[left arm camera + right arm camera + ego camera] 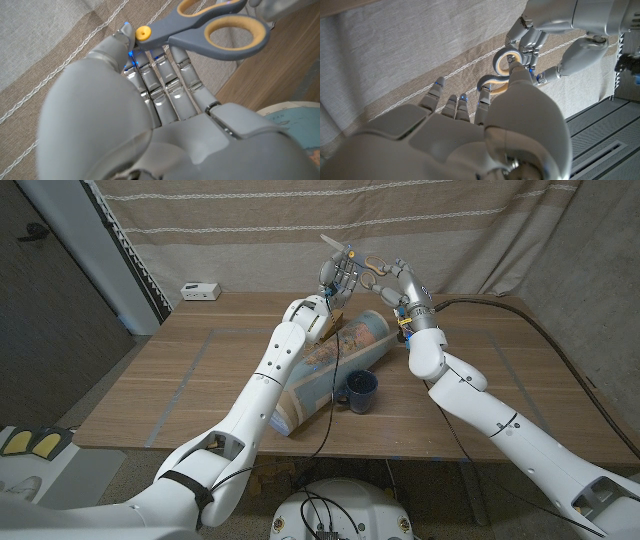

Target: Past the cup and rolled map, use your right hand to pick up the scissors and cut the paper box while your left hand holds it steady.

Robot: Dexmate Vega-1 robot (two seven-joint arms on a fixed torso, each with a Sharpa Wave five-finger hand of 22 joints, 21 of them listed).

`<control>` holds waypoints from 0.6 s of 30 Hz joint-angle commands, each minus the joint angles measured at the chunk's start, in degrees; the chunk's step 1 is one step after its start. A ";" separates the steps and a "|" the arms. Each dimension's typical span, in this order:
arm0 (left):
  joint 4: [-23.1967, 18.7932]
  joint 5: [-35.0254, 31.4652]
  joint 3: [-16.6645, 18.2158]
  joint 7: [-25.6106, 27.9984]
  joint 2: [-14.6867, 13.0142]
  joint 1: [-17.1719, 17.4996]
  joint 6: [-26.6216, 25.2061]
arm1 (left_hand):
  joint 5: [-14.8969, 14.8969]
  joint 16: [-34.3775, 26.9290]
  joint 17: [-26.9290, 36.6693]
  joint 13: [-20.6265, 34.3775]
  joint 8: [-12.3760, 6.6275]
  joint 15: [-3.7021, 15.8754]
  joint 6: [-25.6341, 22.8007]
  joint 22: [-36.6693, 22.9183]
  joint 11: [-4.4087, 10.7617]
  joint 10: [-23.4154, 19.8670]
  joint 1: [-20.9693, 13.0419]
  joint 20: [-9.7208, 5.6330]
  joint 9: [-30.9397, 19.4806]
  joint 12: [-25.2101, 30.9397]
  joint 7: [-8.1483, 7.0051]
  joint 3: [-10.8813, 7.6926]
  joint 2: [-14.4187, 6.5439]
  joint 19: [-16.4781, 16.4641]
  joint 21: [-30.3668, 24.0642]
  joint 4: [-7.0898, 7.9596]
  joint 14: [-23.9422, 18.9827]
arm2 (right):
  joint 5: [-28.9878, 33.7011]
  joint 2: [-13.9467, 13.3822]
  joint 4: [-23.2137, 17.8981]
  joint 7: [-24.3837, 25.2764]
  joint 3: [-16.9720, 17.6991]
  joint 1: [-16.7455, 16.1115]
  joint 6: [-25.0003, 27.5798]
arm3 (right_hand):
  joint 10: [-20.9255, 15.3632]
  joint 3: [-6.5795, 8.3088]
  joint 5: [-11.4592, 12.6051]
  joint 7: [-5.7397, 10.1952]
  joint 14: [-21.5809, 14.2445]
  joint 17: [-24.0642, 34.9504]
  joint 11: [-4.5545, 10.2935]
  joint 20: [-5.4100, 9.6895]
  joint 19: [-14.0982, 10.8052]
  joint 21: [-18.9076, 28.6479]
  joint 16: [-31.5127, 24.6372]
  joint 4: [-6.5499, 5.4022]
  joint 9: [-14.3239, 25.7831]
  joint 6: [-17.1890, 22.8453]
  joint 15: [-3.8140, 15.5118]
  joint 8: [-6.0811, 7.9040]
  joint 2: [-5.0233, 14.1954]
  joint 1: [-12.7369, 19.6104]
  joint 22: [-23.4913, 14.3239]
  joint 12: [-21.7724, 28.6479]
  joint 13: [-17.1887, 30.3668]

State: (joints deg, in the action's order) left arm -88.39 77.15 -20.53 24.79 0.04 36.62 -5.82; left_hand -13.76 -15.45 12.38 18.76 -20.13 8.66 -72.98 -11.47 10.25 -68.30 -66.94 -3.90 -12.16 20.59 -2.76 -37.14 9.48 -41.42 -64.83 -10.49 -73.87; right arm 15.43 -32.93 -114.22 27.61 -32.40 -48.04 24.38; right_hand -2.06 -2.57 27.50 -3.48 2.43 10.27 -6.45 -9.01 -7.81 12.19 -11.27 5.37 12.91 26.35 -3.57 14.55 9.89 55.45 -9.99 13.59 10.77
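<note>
Soft even light, blurred close-ups

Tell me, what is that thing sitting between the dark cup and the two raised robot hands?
In the head view, the rolled map lies on the table between the cup and the hands.

Scissors (362,264): grey handles with yellow-orange inner loops and a yellow pivot screw; held aloft above the far part of the table, between the two raised hands, blades pointing toward the robot's left. In the left wrist view the scissors (210,27) are seen lying across the fingertips, the loops side by side.

Rolled map (330,370): a long tube printed with blue sea and tan land, laid diagonally on the table, near end toward the front edge, far end under the raised hands.

Cup (361,390): dark blue mug, upright, just beside the rolled map on the robot's right, handle turned toward the map.
</note>
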 commanded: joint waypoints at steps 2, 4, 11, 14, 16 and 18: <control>-0.42 -0.26 -0.11 0.00 -0.20 0.52 -0.11 | -0.37 -0.56 2.16 0.10 0.02 5.03 -0.32 0.00 0.39 -0.10 -0.02 -6.07 -0.31 0.20 -0.21 -2.74 -0.34 0.27 -0.25 2.28 -5.66 | 1.91 1.13 0.71 2.47 -0.96 0.32 1.42 | -0.46 0.47 -0.12 -0.12 -0.39 0.11 -0.28 -0.20 -0.71 0.32 -0.10 0.25 0.05 0.55 -0.10 0.03 -0.08 0.77 -0.24 0.12 0.10; -0.38 -0.17 -0.16 -0.17 -0.21 0.52 -0.24 | -0.37 -0.56 2.16 0.10 -0.01 5.03 -0.30 -0.02 0.34 -0.03 0.02 -6.07 -0.35 0.17 -0.26 -2.72 -0.32 0.24 -0.30 2.29 -5.64 | 1.92 1.41 0.99 2.97 -0.94 0.22 1.15 | -0.43 0.54 -0.14 -0.27 -0.43 0.12 -0.30 -0.22 -0.84 0.33 -0.07 0.27 0.03 0.56 -0.11 -0.01 -0.03 0.86 -0.25 0.09 0.10; -0.22 -0.07 -0.15 -0.62 -0.27 0.40 -0.38 | -0.39 -0.56 2.18 0.02 0.00 5.03 -0.27 -0.02 0.36 0.02 0.01 -6.09 -0.33 0.10 -0.22 -2.78 -0.34 0.25 -0.32 2.28 -5.62 | 3.80 2.00 2.10 4.51 -1.88 0.60 1.09 | -0.65 0.83 -0.22 -1.17 -1.16 0.12 -0.23 0.04 -1.74 0.50 -0.15 0.39 0.02 -0.31 -0.21 -0.47 0.03 1.31 -0.28 0.10 0.11; -0.16 0.01 -0.14 -0.77 -0.32 0.35 -0.51 | -0.39 -0.58 2.19 0.08 -0.03 5.02 -0.31 -0.02 0.33 0.04 0.02 -6.10 -0.32 0.13 -0.22 -2.79 -0.33 0.28 -0.33 2.27 -5.65 | 4.15 2.25 2.58 4.65 -2.07 0.91 1.27 | -0.90 0.90 -0.24 -1.31 -1.43 0.12 -0.31 0.04 -2.19 0.60 -0.17 0.47 0.04 -0.03 -0.21 -0.38 -0.04 1.48 -0.29 0.16 0.11; -0.16 0.08 -0.12 -0.70 -0.32 0.33 -0.61 | -0.39 -0.58 2.20 0.07 -0.05 5.02 -0.29 -0.02 0.35 0.01 0.00 -6.12 -0.37 0.14 -0.25 -2.82 -0.36 0.29 -0.33 2.27 -5.65 | 4.24 2.39 2.80 4.75 -2.12 1.00 1.22 | -1.25 0.98 -0.26 -1.39 -1.83 0.11 -0.29 -0.10 -2.51 0.61 -0.19 0.59 0.08 0.87 -0.28 -0.05 -0.18 1.73 -0.29 0.25 0.11; -0.11 0.05 -0.12 -0.65 -0.33 0.29 -0.62 | -0.38 -0.60 2.20 0.06 -0.08 5.02 -0.29 -0.04 0.39 -0.01 0.02 -6.13 -0.41 0.14 -0.20 -2.80 -0.33 0.28 -0.37 2.27 -5.67 | 4.26 2.57 2.90 4.74 -2.15 1.08 1.38 | -1.31 1.01 -0.26 -1.49 -2.02 0.11 -0.23 -0.06 -2.65 0.63 -0.22 0.64 0.09 1.04 -0.15 0.01 -0.23 1.82 -0.29 0.26 0.11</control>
State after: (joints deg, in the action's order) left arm -88.56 77.00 -20.64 24.44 -0.18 36.96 -6.05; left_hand -13.61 -15.46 8.32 18.76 -20.07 8.66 -72.97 -11.47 10.26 -68.26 -66.86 -3.90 -12.44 20.59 -2.77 -37.14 9.57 -41.43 -64.82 -10.49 -73.88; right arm 18.45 -31.53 -112.84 31.22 -33.64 -47.68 25.24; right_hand -3.09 -2.02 27.50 -5.01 0.91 10.27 -6.63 -9.11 -9.75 12.64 -11.30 5.92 12.86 26.43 -3.68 14.11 9.66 56.58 -9.99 13.59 10.77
